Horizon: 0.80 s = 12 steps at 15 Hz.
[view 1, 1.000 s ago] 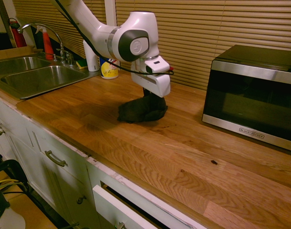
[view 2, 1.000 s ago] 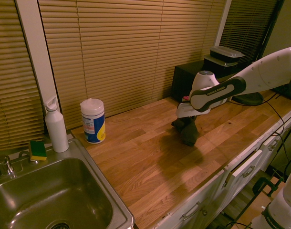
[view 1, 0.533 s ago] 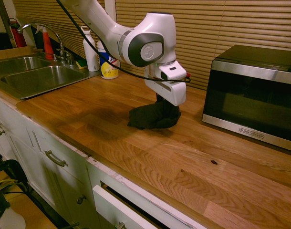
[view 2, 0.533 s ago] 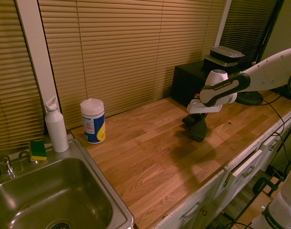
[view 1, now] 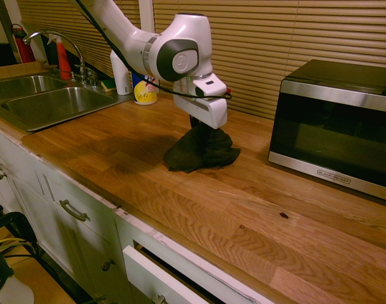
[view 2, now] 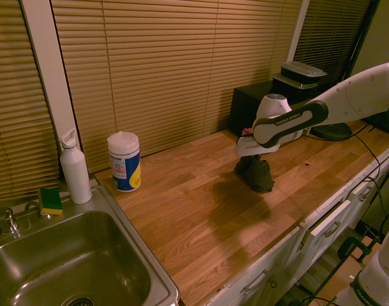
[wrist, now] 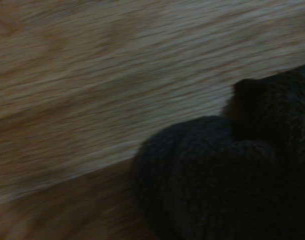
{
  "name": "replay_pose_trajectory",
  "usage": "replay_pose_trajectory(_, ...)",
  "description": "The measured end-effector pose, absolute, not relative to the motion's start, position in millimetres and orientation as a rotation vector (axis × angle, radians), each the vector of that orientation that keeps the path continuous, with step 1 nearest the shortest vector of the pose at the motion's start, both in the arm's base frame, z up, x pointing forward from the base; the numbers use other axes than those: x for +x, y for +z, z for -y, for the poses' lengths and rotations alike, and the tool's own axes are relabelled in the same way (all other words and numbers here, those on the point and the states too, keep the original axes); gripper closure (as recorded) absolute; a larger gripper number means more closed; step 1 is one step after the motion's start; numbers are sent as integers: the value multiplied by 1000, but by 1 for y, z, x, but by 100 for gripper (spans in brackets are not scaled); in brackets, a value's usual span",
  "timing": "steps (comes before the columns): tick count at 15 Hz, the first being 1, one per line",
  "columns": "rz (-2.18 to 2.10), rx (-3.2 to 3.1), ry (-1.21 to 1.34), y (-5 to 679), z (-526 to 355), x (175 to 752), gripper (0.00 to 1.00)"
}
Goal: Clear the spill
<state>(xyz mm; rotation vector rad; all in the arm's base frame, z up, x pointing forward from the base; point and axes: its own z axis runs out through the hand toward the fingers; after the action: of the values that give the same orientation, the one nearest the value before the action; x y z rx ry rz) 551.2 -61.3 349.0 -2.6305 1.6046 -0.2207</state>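
- Spill: no blotches visible on the desk (view 1: 149, 183); whether any lie under the cloth (view 1: 200, 151) cannot be told.
- Cloth, dark, bunched, rests on the wood mid-desk, between microwave (view 1: 335, 123) and sink (view 1: 44, 101), nearer the microwave.
- Pincer (view 1: 202, 126) points straight down, closed on the cloth's top; fingers hidden in the fabric.
- Wrist view: blurred wood grain, dark knit folds.
- Wipes tub (view 2: 124, 161), white bottle (view 2: 74, 167), sponge (view 2: 51, 200) stand by the sink.

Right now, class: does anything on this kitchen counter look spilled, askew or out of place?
No spill shows. The dark cloth lies bunched on the wooden counter under the gripper, and a lone dark speck marks the wood near the microwave.
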Motion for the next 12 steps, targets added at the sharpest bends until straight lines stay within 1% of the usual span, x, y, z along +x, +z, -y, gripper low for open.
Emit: replay_pose_trajectory(12,-1334,-2774,-289,365,-174,541,100)
